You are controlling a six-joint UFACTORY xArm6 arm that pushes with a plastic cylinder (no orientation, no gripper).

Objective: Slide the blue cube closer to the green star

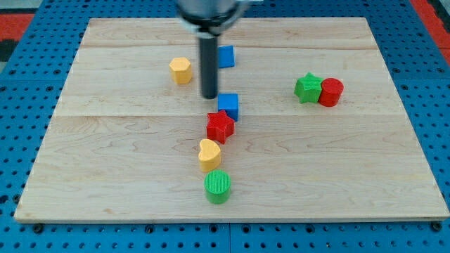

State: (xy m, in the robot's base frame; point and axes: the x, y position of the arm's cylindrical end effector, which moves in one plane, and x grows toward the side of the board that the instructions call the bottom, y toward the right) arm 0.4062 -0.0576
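A blue cube [228,106] sits near the board's middle, touching a red star [220,126] just below it. The green star [306,88] lies at the view's right, touching a red cylinder [331,92]. My tip [209,96] is just to the left of the blue cube, close to its upper left edge. A second blue block [226,56] lies behind the rod, partly hidden by it.
A yellow block [181,70] lies left of the rod. A yellow heart [209,154] and a green cylinder [217,186] lie below the red star. The wooden board [365,176] rests on a blue pegboard surface.
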